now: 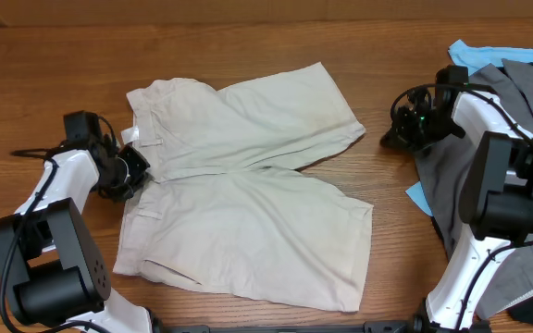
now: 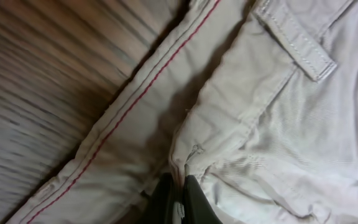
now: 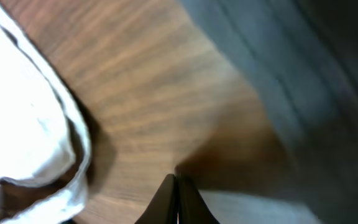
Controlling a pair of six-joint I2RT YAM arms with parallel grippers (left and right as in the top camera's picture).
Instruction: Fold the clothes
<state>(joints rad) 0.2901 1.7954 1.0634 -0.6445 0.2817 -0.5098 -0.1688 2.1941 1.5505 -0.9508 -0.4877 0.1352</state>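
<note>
Pinching a fold of the shorts (image 1: 248, 199) at the waistband with the left pincer (image 1: 130, 172), fingers (image 2: 166, 202) pressing together on the cloth just beside the red-stitched inner band (image 2: 120, 118) and below a stitched tab (image 2: 297, 43). Holding the right pincer (image 1: 394, 139) fully closed on nothing, tips meeting just over bare bench (image 1: 276, 37) wood, between the far leg's hem and a heap of grey and blue garments (image 1: 516, 92) at the right edge. Showing the shorts lying spread flat mid-bench, waistband toward the left arm, both legs fanning out rightward, one farther, one nearer.
</note>
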